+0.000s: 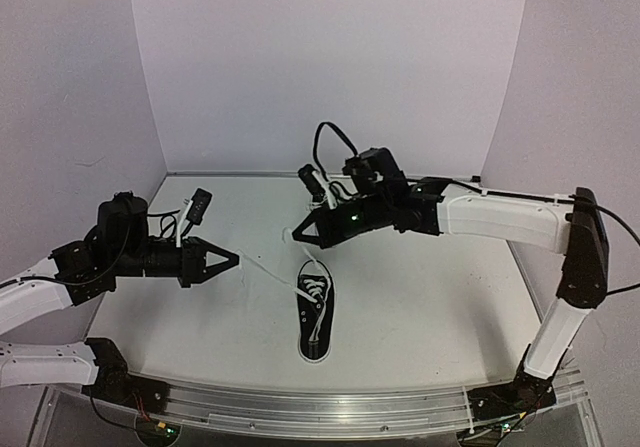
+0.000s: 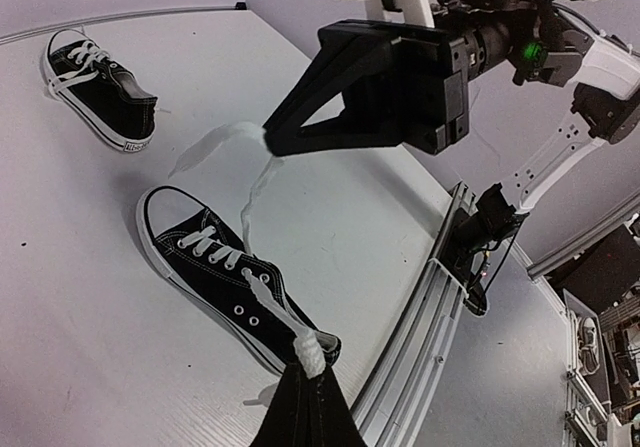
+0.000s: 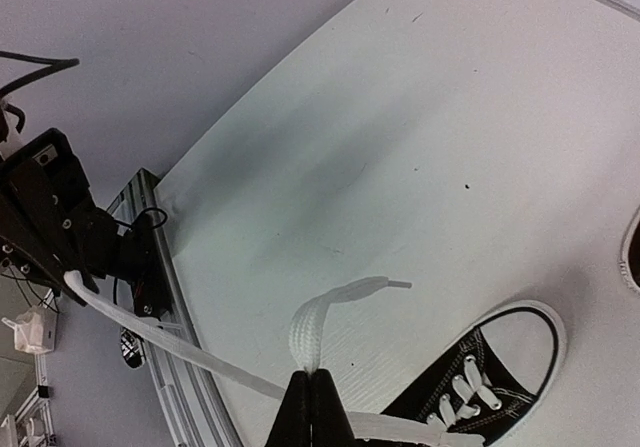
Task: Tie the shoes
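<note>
Near shoe: I see one black low-top sneaker [image 1: 314, 317] flat on the table [image 1: 430, 297], near the front edge and roughly between my two arms, toe cap away from the bases.
Second shoe: in the left wrist view another sneaker [image 2: 100, 87] lies further back on the table, well apart from the first; overhead, the right arm hides it.
Laces: two white strands run up from the near shoe, the left lace [image 1: 268, 270] out toward the left arm, the right lace [image 1: 306, 259] up toward the right arm.
Left gripper [image 1: 234, 260]: fingers pressed together, pinching the left lace end; the strand looks fairly taut.
Right gripper [image 1: 296, 235]: fingers closed on the right lace, with its loose end [image 3: 318, 319] standing up above the pinch in its wrist view.
Step in hand: I judge I am mid-knot on the near shoe, both strands drawn apart and lifted off it.
Next move: probably cross or wrap one strand round the other without losing either pinch, keeping the pull gentle so the shoe does not drag or tip.
Count: two shoes, two lace strands in play, two grippers, both occupied.
</note>
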Motion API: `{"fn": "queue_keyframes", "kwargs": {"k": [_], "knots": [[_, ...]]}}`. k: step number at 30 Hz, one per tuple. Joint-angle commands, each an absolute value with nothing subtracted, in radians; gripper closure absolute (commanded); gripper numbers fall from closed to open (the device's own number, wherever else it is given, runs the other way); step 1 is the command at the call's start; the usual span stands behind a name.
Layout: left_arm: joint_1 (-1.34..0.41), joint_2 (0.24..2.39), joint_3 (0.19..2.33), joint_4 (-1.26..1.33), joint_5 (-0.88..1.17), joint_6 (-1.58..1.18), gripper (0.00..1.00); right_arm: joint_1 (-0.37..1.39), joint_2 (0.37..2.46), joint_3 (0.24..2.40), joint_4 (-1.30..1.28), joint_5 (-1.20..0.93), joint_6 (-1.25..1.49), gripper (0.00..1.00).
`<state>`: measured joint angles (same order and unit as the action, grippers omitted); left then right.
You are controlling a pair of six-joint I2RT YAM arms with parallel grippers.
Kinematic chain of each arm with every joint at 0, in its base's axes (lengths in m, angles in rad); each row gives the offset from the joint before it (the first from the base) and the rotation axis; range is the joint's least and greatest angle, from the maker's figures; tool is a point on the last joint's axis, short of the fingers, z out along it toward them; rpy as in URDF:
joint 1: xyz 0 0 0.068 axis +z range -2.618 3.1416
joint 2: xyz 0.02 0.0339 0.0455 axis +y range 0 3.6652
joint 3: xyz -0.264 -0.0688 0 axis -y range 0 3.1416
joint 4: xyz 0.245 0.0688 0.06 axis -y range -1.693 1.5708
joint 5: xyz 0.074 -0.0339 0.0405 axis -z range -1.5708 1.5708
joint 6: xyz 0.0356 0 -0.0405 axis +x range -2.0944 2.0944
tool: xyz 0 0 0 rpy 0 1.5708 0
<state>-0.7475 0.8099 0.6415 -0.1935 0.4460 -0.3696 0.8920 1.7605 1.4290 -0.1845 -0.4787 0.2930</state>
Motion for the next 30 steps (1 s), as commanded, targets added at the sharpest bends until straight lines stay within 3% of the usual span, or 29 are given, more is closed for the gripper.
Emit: {"fn": "queue_keyframes", "kwargs": {"k": [1, 12, 30], "knots": [[-0.755, 0.793, 0.697, -0.204, 0.493, -0.381, 1.00, 0.919, 1.851, 1.522, -0.142, -0.520, 0.300, 1.00], [-0.762, 0.797, 0.685, -0.199, 0.493, -0.382, 1.00, 1.002, 2.003, 1.648, -0.140, -0.560, 0.322, 1.00], [-0.764, 0.779, 0.669, -0.172, 0.496, -0.384, 1.00, 1.005, 1.711, 1.465, -0.141, -0.449, 0.340, 1.00]]}}
